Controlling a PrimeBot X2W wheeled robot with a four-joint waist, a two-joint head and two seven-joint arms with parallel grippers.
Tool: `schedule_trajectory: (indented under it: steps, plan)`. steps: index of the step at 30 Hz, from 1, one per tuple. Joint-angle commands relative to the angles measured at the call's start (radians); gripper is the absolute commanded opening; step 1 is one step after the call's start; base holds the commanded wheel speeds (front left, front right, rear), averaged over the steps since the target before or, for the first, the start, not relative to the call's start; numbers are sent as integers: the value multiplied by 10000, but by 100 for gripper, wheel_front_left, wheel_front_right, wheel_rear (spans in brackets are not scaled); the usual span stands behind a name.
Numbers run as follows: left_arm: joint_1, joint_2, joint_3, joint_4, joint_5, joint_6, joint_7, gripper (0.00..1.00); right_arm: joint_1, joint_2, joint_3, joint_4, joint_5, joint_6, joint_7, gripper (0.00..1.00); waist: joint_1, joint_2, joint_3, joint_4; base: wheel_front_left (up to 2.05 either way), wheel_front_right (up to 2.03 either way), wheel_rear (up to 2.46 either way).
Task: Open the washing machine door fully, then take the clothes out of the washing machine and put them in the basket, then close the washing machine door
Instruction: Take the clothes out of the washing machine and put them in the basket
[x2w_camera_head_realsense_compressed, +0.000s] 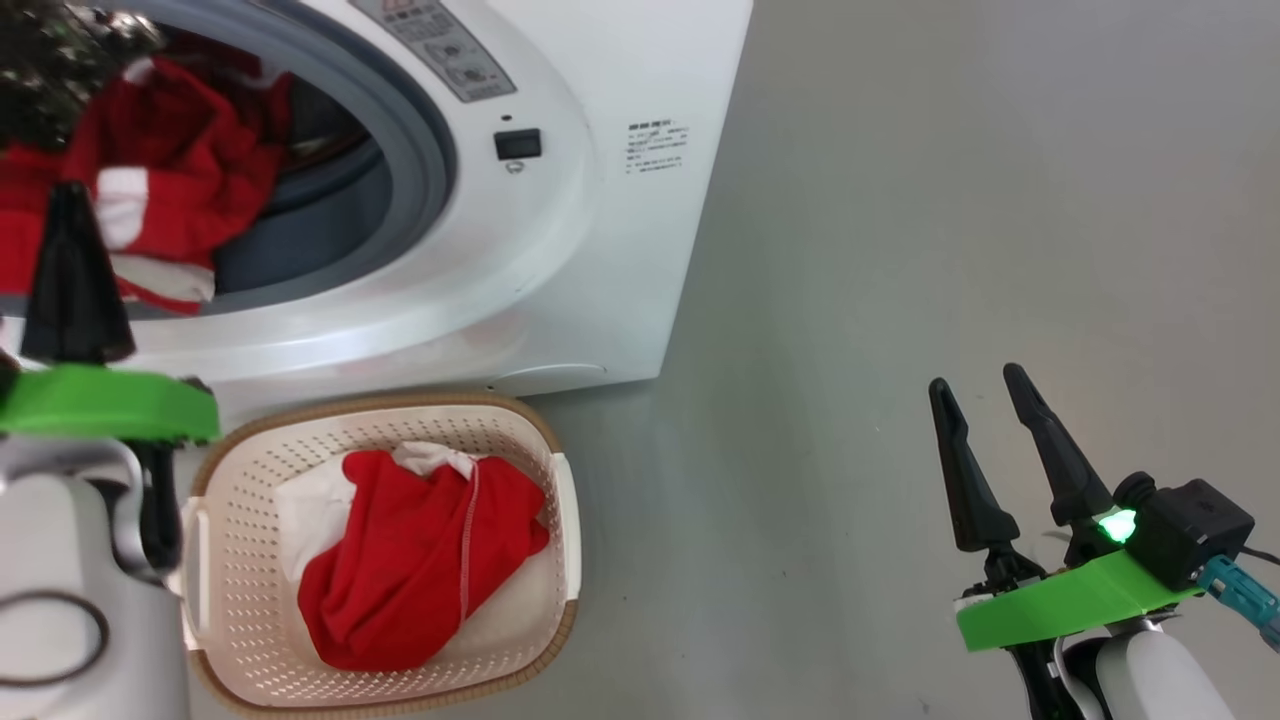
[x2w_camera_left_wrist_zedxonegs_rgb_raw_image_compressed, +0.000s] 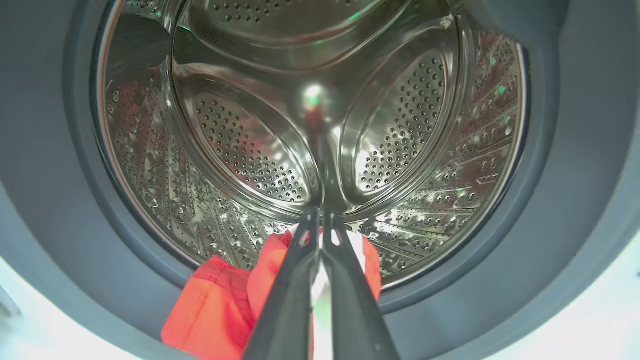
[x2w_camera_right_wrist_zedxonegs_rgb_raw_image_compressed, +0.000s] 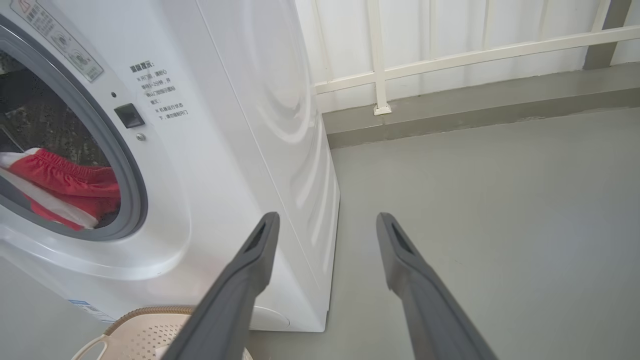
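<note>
red clothes (x2w_camera_head_realsense_compressed: 180, 170) sag over the lip of the open washing machine (x2w_camera_head_realsense_compressed: 560, 250), soft, light and limp, so a pinch on any bunched fold should lift them, though a trailing hem may drag on the grey gasket (x2w_camera_head_realsense_compressed: 428, 140). the left tool (x2w_camera_left_wrist_zedxonegs_rgb_raw_image_compressed: 320, 220) is clenched on one such fold at the front of the steel drum (x2w_camera_left_wrist_zedxonegs_rgb_raw_image_compressed: 240, 145), and another red piece (x2w_camera_head_realsense_compressed: 420, 560) lies in the basket (x2w_camera_head_realsense_compressed: 400, 408) below the opening. the right tool (x2w_camera_head_realsense_compressed: 976, 380) hangs released over grey floor (x2w_camera_head_realsense_compressed: 950, 200), well apart, a pale railed wall (x2w_camera_right_wrist_zedxonegs_rgb_raw_image_compressed: 450, 55) beyond.
</note>
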Motion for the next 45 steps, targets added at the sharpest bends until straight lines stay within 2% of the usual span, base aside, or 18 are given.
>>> schedule_trajectory:
  steps: [1, 14, 25, 30, 33, 39, 45]
  plan:
    - [368, 247, 308, -569, 102, -95, -49, 0, 152, -111, 156, -208, -159, 2, -65, 100, -1, 0, -152, 107, 0, 0, 0]
    - [2213, -492, 334, -3784, 221, -315, -49, 0, 519, -139, -11, -260, -154, 2, -65, 100, -1, 0, -503, 353, 0, 0, 0]
    - [2839, -633, -30, -6117, 144, -310, -49, 0, 671, -193, 19, -248, -155, 2, -65, 100, -1, 0, -700, 440, 0, 0, 0]
    - [3035, -640, -250, -7103, 147, -93, -49, 0, 699, -193, -22, -266, -164, 2, -65, 100, -1, 0, -702, 438, 0, 0, 0]
    - [3184, -641, -420, -7166, 133, 42, -49, 0, 677, -190, -21, -265, -164, 2, -65, 100, -1, 0, -664, 433, 0, 0, 0]
    - [3433, -642, -479, -6398, -112, 222, -49, 0, 590, -178, 38, -266, -151, 2, -65, 100, -1, 0, -556, 379, 0, 0, 0]
    - [3629, -642, -564, -4540, -234, 253, -49, 0, 450, -163, 26, -297, -147, 2, -65, 100, -1, 0, -232, 347, 0, 0, 0]
